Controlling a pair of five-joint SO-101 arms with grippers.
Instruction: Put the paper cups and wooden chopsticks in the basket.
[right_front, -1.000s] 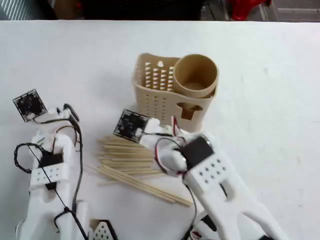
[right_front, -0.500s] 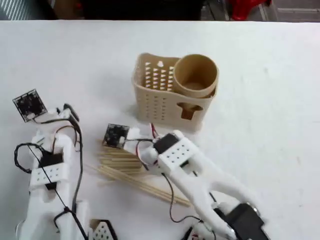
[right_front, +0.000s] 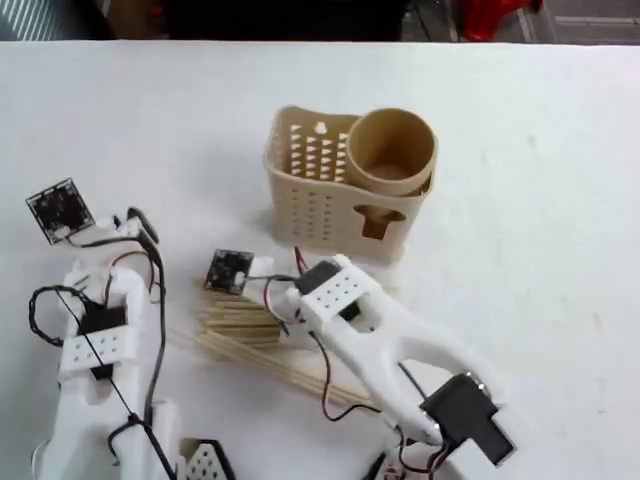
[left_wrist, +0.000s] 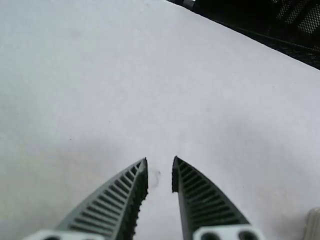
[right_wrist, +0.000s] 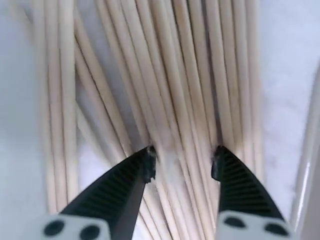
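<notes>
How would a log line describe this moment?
right gripper: open over wooden chopsticks | left gripper: open over table | paper cup: in basket

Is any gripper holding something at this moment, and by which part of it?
Nothing is held. The right gripper is open astride several wooden chopsticks of the pile, not clamped. The left gripper is open over the bare table.
</notes>
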